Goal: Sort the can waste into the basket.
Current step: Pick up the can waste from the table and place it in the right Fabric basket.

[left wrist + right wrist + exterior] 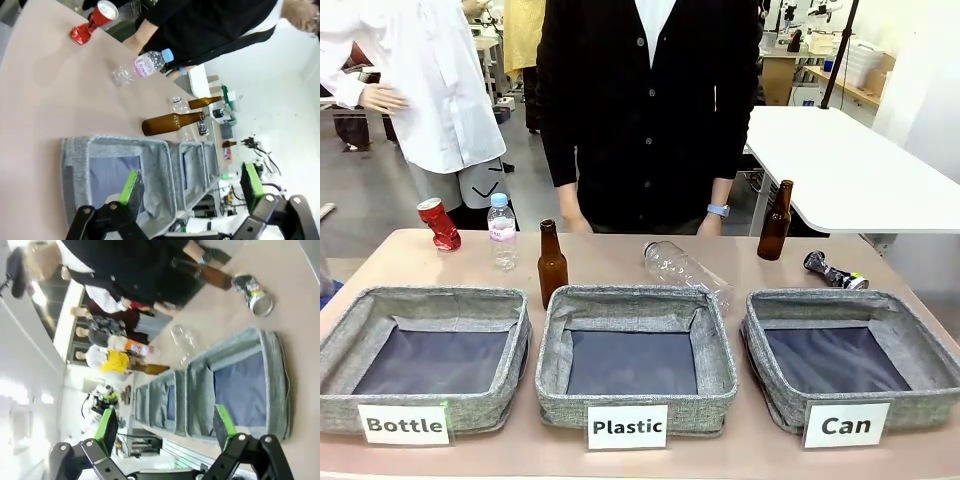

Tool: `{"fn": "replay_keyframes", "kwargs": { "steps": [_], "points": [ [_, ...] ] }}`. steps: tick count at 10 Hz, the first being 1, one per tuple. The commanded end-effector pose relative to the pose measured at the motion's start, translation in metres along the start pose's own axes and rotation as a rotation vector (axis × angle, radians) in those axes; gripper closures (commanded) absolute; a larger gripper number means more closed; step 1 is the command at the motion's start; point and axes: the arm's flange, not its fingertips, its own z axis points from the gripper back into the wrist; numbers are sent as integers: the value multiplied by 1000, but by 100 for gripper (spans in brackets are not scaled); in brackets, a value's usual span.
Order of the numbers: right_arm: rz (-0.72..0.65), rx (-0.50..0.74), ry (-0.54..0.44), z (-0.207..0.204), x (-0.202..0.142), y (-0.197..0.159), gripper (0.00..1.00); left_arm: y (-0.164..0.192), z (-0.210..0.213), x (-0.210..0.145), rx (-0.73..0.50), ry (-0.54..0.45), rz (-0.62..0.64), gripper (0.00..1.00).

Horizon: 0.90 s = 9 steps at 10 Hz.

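The crushed red can stands at the far left of the table, behind the "Bottle" basket; the left wrist view shows this red can far off at the top. The dark crushed can lies at the far right, just behind the grey "Can" basket. My right gripper hangs open high up, short of the Can basket, with the dark can beyond it. My left gripper is open high up, short of the "Bottle" basket. Neither gripper holds anything.
Two brown glass bottles stand upright. A clear plastic bottle stands beside the red can, and another lies behind the "Plastic" basket. A person in black stands at the far edge.
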Motion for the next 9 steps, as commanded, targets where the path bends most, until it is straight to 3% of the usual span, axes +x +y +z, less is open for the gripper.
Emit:
{"fn": "replay_keyframes", "kwargs": {
  "steps": [1, 2, 9],
  "points": [
    [26, -28, 36, 2, -8, 5, 0, -24, -14, -7, 100, -33, 19, 0],
    [26, -28, 36, 2, -8, 5, 0, 0, 0, 0, 0, 0, 0, 0],
    [26, -28, 36, 2, -8, 5, 0, 0, 0, 0, 0, 0, 0, 0]
  ]
}}
